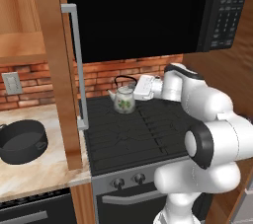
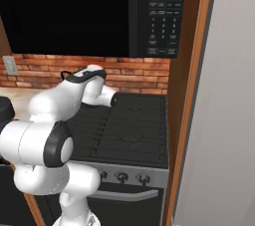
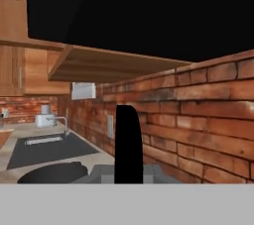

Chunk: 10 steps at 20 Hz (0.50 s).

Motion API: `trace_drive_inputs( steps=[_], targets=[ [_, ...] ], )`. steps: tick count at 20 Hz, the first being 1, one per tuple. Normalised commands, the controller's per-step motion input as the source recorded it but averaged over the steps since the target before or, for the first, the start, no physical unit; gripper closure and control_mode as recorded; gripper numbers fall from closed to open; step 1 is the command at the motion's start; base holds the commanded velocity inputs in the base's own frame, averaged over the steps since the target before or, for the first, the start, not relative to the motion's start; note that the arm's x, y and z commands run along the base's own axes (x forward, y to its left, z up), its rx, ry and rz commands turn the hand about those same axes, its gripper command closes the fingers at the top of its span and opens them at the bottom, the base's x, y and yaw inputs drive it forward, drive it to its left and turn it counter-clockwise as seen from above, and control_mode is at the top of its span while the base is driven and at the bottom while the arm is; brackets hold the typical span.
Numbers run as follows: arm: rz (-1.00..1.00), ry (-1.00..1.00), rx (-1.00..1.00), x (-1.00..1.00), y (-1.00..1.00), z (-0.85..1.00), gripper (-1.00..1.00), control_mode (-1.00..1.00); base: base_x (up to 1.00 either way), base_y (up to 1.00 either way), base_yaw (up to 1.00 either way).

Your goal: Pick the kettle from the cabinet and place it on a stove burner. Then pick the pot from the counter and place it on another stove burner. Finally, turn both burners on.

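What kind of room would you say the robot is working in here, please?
A rendered home kitchen, most likely: a black gas cooktop with grates under a black microwave, a beige marble-look counter against a red brick backsplash, and a small whitish leaf-patterned kettle.

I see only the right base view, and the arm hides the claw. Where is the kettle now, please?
Observer: The kettle stands upright at the rear left burner.
Operator: Does the claw hold it?
Observer: The claw is shut on its black handle, reaching in from the right.
Operator: And the pot?
Observer: The pot sits on the counter, left of the stove, beyond an open cabinet door.
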Motion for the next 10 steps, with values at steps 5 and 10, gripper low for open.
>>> trace_drive_inputs(
  steps=[5, 10],
  targets=[
    [0.02, 0.0, 0.0, 0.19, 0.0, -0.08, 1.0, -1.0, 0.0, 0.0, 0.0],
    [0.01, 0.0, 0.0, 0.13, 0.03, -0.12, 1.0, -1.0, 0.0, 0.0, 0.0]
  ],
)
